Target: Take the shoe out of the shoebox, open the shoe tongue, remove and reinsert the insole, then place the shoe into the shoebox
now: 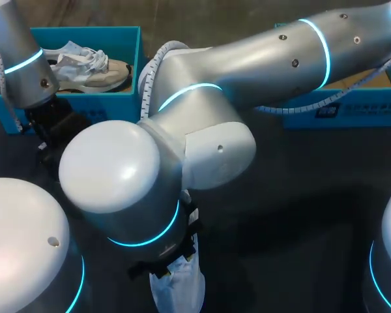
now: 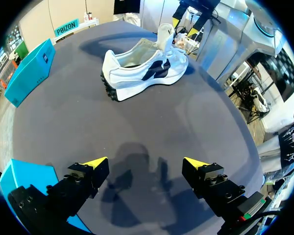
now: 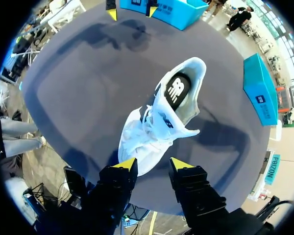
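Here we are with the dark table [image 1: 300, 195] spread wide under the white shoe [image 3: 164, 115], which stands upright on its sole out in the open, outside any box. Our right arm [image 1: 247, 65] sweeps across and hangs over that shoe, while our left arm [image 1: 19, 59] stands well apart from it. The teal shoebox [image 1: 127, 39] sits far from the white shoe, on the side of our left arm, with a second shoe [image 1: 85, 68] lying inside. A second teal box [image 1: 352, 117] stands well away from the white shoe on another side. The white shoe's mouth gapes open, and the dark insole [image 3: 177, 90] shows flat inside it at the heel. Our right gripper [image 3: 153, 165] hovers just at the shoe's toe, jaws a little apart with nothing between them. Our left gripper [image 2: 145, 162] faces the white shoe from a long way off, jaws spread wide over bare table and holding nothing.
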Motion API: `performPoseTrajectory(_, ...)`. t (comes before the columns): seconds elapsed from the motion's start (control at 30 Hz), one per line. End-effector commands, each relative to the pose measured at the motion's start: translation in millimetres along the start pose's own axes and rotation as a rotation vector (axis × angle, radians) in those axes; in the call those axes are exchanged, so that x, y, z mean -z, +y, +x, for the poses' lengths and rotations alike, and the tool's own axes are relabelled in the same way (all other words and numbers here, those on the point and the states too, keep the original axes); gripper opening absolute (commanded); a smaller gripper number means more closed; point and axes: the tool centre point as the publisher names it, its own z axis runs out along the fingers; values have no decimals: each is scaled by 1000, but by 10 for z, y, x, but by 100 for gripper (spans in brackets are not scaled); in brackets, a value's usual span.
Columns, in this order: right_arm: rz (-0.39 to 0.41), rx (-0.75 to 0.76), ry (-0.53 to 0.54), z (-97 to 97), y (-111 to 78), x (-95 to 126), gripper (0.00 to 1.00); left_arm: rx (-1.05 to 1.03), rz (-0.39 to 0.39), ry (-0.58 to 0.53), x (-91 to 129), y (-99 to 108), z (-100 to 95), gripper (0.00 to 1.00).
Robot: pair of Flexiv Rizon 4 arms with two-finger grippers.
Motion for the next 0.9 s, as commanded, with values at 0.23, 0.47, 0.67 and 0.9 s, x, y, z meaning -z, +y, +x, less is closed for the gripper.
performPoseTrajectory(0.23, -15, -742, -15, -34, 93, -38, 31, 0, -2, 0, 4, 0, 8, 100)
performPoseTrajectory(0.47, -12, -730, 6, -117, 239, -181, 29, 0, -2, 0, 4, 0, 8, 100)
performPoseTrajectory(0.67, -11, -724, 11, -264, 370, -291, 27, 0, -2, 0, 4, 0, 8, 100)
performPoseTrajectory(0.9, -1, -693, 46, -371, 576, -497, 25, 0, -2, 0, 4, 0, 8, 100)
